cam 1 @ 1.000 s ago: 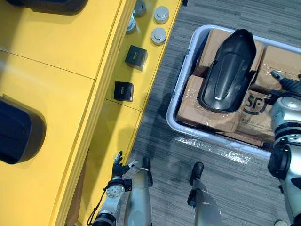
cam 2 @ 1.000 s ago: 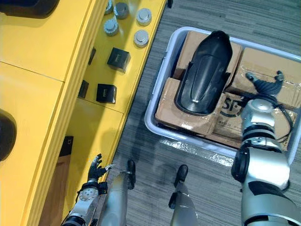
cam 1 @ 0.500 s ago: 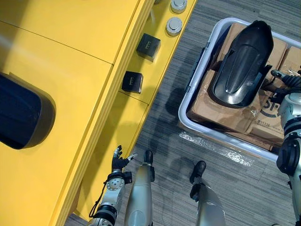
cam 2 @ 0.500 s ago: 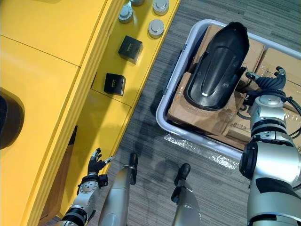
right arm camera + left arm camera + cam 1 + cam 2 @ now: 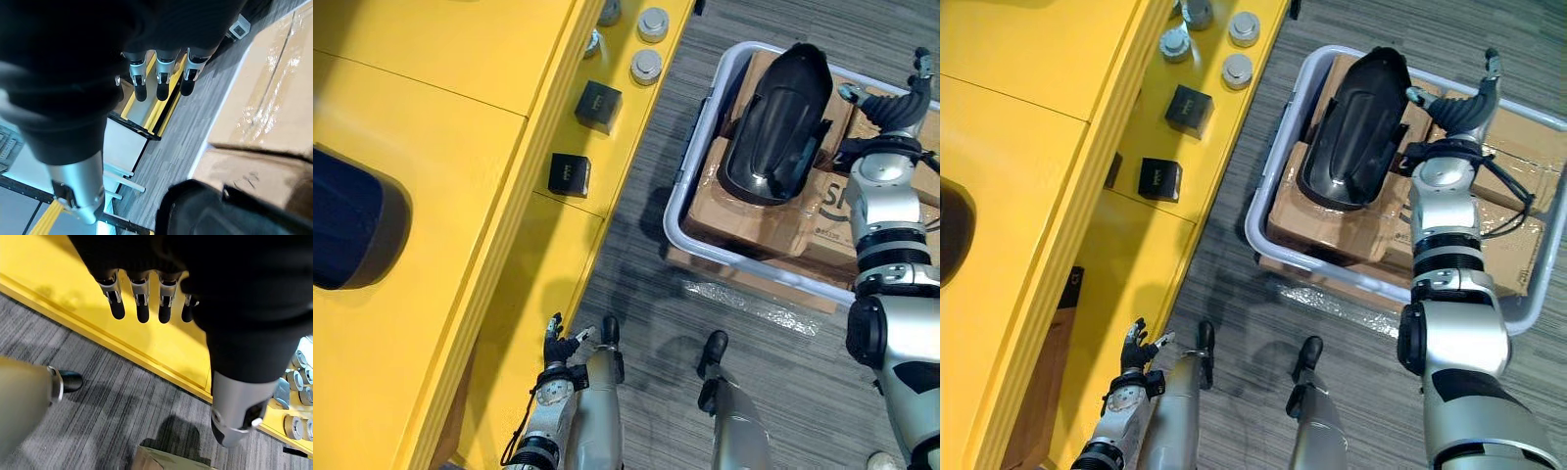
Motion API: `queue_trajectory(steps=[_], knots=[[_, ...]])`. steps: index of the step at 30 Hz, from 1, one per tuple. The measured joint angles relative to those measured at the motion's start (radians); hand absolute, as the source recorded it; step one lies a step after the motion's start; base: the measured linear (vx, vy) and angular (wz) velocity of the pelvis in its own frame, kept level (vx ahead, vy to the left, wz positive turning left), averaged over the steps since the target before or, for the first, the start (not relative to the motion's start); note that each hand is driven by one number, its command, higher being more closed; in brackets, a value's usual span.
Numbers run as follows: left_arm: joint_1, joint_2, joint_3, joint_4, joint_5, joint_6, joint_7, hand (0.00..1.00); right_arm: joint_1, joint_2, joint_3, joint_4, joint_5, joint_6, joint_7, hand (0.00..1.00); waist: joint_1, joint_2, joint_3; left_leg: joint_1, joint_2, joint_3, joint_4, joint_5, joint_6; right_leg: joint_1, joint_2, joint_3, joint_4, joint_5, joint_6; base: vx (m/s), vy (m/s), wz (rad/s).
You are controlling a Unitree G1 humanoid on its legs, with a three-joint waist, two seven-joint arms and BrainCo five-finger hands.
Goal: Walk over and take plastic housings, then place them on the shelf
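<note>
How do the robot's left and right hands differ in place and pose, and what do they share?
The left hand hangs low beside the yellow shelf; the right hand hovers over the grey bin. The left hand is far from the black housing; the right hand is close beside it. Both are open and hold nothing.

The housing [image 5: 778, 122] is glossy black, the boxes [image 5: 744, 220] brown, the shelf [image 5: 431, 127] yellow, the carpet [image 5: 783, 343] streaky grey.
</note>
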Motion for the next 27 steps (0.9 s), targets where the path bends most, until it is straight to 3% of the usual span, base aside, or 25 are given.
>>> queue_trajectory(steps=[8, 20, 21, 27], knots=[[0.001, -0.001, -0.001, 0.021, -0.019, -0.007, 0.017, 0.00, -0.033, 0.046, 0.015, 0.166, -0.026, 0.008, 0.004, 0.00, 0.014, -0.004, 0.000, 0.012, -0.012, -0.021, -0.078, 0.056, -0.006, 0.026, 0.007, -0.030, -0.069, 0.035, -0.009, -0.02, -0.014, 0.10], [-0.008, 0.000, -0.002, 0.064, -0.040, -0.004, 0.035, 0.00, -0.039, 0.049, -0.068, 0.277, -0.065, 0.049, -0.005, 0.00, 0.019, -0.006, 0.001, -0.033, -0.016, -0.053, -0.067, 0.061, -0.008, 0.013, 0.012, -0.060, -0.084, 0.045, -0.008, -0.01, 0.000, 0.06], [-0.008, 0.000, -0.002, 0.064, -0.041, -0.004, 0.035, 0.00, -0.041, 0.049, -0.084, 0.287, -0.065, 0.055, -0.010, 1.00, 0.019, -0.007, 0.001, -0.034, -0.016, -0.054, -0.067, 0.061, -0.008, 0.013, 0.012, -0.060, -0.084, 0.045, -0.008, 0.00, 0.000, 0.00], [-0.008, 0.000, -0.006, 0.064, -0.044, 0.000, 0.035, 0.00, -0.072, 0.003, -0.135, 0.363, -0.065, 0.065, -0.016, 1.00, 0.020, -0.009, 0.002, -0.039, -0.017, -0.057, -0.066, 0.061, -0.007, 0.011, 0.011, -0.063, -0.084, 0.044, -0.007, 0.00, 0.000, 0.00]])
